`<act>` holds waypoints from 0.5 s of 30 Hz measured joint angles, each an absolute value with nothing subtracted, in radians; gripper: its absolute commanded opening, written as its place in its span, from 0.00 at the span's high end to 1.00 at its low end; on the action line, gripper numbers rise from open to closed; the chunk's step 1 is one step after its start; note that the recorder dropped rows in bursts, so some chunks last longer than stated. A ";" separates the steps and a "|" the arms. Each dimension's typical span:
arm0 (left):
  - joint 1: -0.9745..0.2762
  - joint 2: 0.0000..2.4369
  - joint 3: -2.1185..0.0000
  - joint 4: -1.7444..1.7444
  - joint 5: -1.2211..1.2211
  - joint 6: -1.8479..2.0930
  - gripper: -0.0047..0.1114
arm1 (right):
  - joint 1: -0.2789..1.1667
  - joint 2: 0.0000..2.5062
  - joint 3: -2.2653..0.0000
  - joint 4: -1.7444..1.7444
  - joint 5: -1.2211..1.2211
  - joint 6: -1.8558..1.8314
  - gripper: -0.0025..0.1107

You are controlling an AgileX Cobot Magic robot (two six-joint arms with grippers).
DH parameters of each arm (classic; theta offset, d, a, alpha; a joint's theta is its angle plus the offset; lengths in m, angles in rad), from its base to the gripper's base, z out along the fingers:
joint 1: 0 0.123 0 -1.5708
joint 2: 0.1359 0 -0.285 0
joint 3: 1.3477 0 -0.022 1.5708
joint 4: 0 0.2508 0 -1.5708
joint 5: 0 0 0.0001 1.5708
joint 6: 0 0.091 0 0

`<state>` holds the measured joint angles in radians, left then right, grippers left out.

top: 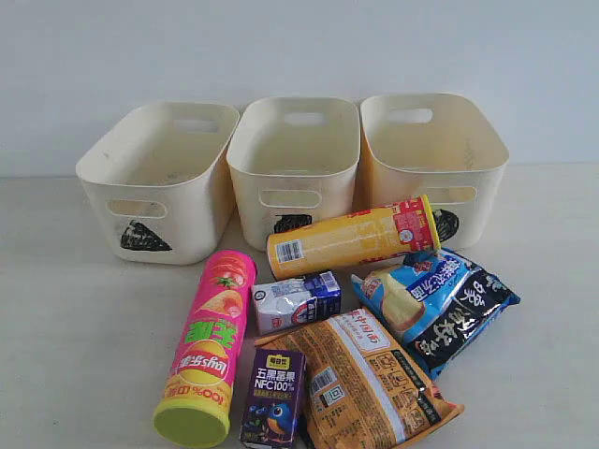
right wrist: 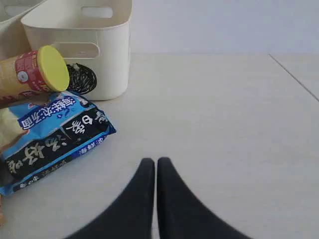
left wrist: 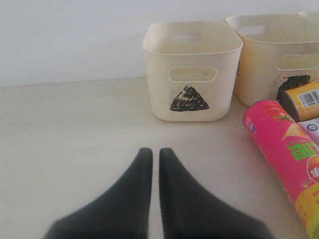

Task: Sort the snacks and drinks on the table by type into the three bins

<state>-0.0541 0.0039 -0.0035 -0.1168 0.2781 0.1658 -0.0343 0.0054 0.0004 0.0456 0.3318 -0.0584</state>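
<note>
Three cream bins stand in a row at the back: triangle bin (top: 159,178) (left wrist: 192,69), middle bin (top: 295,168) (left wrist: 271,57), right bin (top: 432,164) (right wrist: 84,42). All look empty. In front lie a pink chip tube (top: 208,344) (left wrist: 286,149), a yellow chip tube (top: 354,237) (right wrist: 32,74), a white-and-blue carton (top: 298,301), a dark purple carton (top: 274,398), an orange bag (top: 370,383) and a blue-and-black bag (top: 445,304) (right wrist: 50,139). My left gripper (left wrist: 155,150) is shut and holds nothing, over bare table beside the pink tube. My right gripper (right wrist: 155,160) is shut and holds nothing, beside the blue-and-black bag.
A pale wall rises behind the bins. Bare tabletop (top: 65,309) lies to the left of the items, and more (right wrist: 224,114) to their right. A faint seam line (right wrist: 294,74) crosses the surface far right in the right wrist view. Neither arm shows in the exterior view.
</note>
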 measured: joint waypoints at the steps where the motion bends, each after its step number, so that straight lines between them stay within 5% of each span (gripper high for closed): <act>1: -0.054 0.004 -0.004 -0.117 0.278 0.166 0.92 | -0.034 0.005 0.000 0.046 0.330 -0.058 0.98; 15: -0.054 0.004 -0.004 -0.117 0.278 0.166 0.92 | -0.034 0.005 0.000 0.046 -0.145 -0.059 0.98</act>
<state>-0.0541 0.0039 -0.0035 -0.1168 0.2781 0.1658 -0.0343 0.0050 0.0004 0.0456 -0.1447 -0.0587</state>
